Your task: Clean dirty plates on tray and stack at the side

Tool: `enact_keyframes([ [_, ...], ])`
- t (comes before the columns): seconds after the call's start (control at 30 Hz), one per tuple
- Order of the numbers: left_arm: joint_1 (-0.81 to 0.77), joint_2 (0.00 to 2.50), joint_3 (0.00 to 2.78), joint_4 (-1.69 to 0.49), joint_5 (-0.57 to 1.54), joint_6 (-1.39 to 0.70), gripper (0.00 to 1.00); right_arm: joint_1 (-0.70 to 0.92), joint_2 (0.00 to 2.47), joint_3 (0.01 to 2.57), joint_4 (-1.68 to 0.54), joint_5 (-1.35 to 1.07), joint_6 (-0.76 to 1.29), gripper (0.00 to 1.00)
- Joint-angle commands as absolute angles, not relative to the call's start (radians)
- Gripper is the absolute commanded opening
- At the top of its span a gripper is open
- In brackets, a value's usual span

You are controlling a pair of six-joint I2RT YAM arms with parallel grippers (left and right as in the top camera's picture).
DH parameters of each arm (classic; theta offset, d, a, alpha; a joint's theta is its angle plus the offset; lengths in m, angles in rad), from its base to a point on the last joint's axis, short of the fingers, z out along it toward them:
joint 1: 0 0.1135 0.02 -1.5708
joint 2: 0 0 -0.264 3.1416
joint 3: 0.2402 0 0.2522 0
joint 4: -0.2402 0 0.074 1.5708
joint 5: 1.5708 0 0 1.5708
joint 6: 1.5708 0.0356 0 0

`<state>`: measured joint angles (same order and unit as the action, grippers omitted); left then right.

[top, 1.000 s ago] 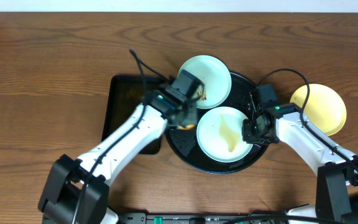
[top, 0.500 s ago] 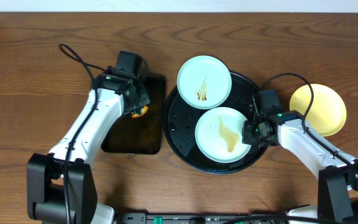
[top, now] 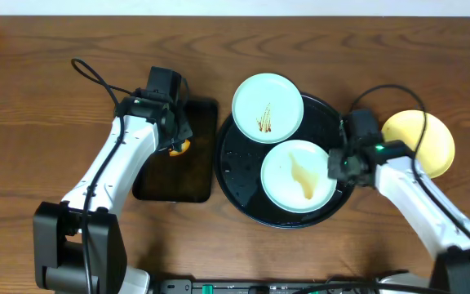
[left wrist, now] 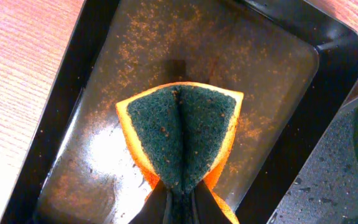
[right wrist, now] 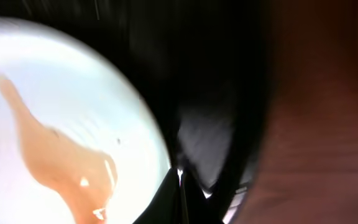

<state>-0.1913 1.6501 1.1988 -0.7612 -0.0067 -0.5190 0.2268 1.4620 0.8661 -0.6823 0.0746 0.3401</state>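
The left gripper has its jaws pinching a folded orange sponge, whose dark green scouring face is creased down the middle and turned toward the wrist camera. It hangs over the rectangular tray, which is dusted with brownish specks. Whether the sponge touches that floor cannot be told.

Across the surface, the right gripper sits at the right edge of the near plate. Its jaws look drawn together on nothing, just off the rim, though the wrist view is blurred, so this is a judgement. That plate lies inside the round tray and carries an orange-brown smear down its centre. The far plate has dark streaks and sits at the tray's back edge, partly over the rim. The yellow plate rests outside the tray, just beside the right arm.

The step in hand appears to be scrubbing the near plate, with one arm steadying and the other wiping. To do it well:

- Pinch the rim firmly and keep the plate flat, since a glossy tray floor probably offers little friction.
- Bring the sponge across high enough to clear the tray's raised rim and the far plate.
- Press along the smear and work toward the held side, so the strokes push into the grip.
- Go lightly — a hard push could tip a shallow plate.
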Motion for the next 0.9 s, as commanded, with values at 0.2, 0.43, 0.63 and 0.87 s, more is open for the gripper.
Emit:
enact_keyframes([
  [0.2, -0.188, 1.650, 1.195, -0.766, -0.019, -0.505, 0.08, 0.215, 1.340, 0.897, -0.672, 0.152, 0.230, 0.01],
  [0.43, -0.188, 1.650, 1.195, -0.766, -0.019, -0.505, 0.08, 0.206, 1.397, 0.871, -0.684, -0.017, 0.231, 0.31],
  [0.63, -0.188, 1.650, 1.195, -0.766, -0.019, -0.505, 0.07, 0.124, 1.499, 0.871, -0.647, -0.140, 0.194, 0.35],
  [0.87, -0.188, 1.650, 1.195, -0.766, -0.019, -0.505, 0.08, 0.033, 1.636, 0.871, -0.631, -0.275, 0.155, 0.26],
])
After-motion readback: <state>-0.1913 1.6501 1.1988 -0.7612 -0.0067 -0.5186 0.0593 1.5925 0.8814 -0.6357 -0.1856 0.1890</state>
